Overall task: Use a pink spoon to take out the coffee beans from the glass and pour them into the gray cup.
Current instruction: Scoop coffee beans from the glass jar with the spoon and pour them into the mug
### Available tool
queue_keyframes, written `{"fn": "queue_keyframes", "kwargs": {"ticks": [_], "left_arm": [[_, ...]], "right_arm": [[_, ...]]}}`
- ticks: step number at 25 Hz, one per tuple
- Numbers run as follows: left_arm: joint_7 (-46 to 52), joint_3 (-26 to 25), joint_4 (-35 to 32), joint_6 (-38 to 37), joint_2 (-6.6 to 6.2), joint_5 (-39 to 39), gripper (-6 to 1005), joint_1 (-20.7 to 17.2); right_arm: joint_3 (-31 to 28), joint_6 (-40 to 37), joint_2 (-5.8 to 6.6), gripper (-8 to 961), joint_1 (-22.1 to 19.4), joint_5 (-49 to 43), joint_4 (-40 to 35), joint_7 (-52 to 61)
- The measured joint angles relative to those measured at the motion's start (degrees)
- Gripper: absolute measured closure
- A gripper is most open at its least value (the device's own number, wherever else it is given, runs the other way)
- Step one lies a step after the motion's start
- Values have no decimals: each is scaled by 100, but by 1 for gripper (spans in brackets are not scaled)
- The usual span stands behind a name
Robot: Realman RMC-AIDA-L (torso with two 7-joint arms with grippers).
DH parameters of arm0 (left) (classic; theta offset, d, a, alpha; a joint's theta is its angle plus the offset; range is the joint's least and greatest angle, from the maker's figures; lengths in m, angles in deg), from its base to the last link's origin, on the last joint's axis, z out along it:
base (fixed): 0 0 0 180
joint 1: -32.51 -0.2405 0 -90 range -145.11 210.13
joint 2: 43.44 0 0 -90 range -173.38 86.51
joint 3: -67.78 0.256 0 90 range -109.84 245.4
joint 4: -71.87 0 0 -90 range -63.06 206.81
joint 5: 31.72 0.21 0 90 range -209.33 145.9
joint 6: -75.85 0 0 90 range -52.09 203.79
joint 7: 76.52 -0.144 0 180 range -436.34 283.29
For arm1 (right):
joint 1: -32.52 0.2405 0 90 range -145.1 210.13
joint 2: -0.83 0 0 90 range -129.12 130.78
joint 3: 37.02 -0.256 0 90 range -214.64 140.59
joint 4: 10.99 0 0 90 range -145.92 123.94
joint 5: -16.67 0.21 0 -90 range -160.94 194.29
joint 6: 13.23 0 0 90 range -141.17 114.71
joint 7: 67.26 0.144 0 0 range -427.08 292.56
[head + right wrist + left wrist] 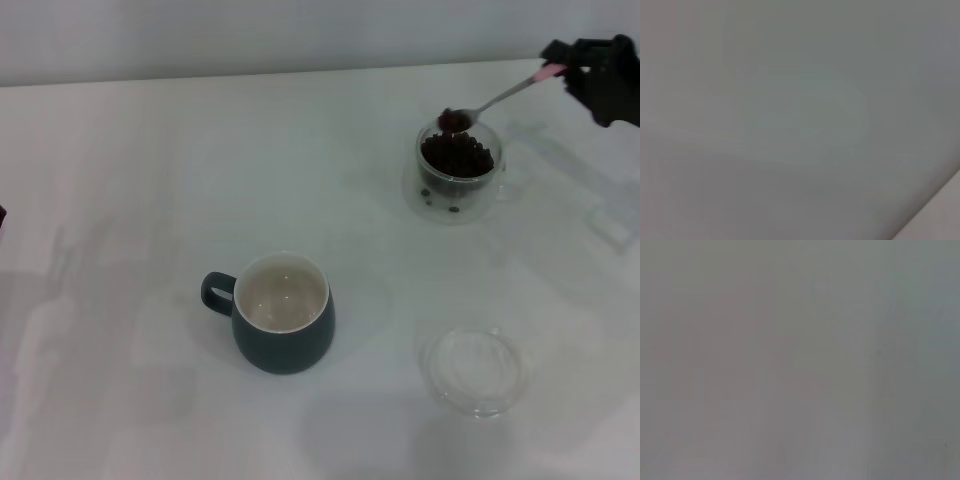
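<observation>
In the head view my right gripper (568, 68) at the far right is shut on the pale pink handle of the pink spoon (500, 99). The spoon's metal bowl (455, 120) carries a small heap of coffee beans and hovers just over the far rim of the glass (458, 170). The glass stands at the right back and holds many dark coffee beans (457, 155). The gray cup (283, 314) stands in the middle front, handle to the left, its cream inside bare. My left gripper is out of view at the left edge. Both wrist views show only blank surface.
A shallow clear round dish (473, 371) sits on the white table (120, 200) to the front right, between the glass and the near edge. A faint clear object (600, 215) lies at the right edge.
</observation>
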Motion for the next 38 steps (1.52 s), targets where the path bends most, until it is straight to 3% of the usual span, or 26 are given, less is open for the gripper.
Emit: {"fn": "queue_keyframes", "kwargs": {"ticks": [2, 8, 12, 13, 22, 38], "left_arm": [[0, 0, 29, 1, 4, 0, 255, 19], [0, 0, 44, 50, 6, 1, 254, 68], [0, 0, 44, 126, 5, 17, 254, 95], [0, 0, 44, 126, 5, 17, 255, 95], [0, 0, 44, 158, 5, 24, 255, 104], [0, 0, 52, 355, 5, 3, 256, 192]], "right_arm": [[185, 185, -39, 773, 29, -10, -26, 69], [1061, 350, -328, 771, 97, 18, -296, 199], [1851, 438, -404, 769, 341, 270, -177, 206], [1851, 438, -404, 769, 341, 270, -177, 206], [3662, 370, -431, 766, 397, 1661, -162, -313], [4166, 665, -438, 760, 321, 2070, -201, -3136]]}}
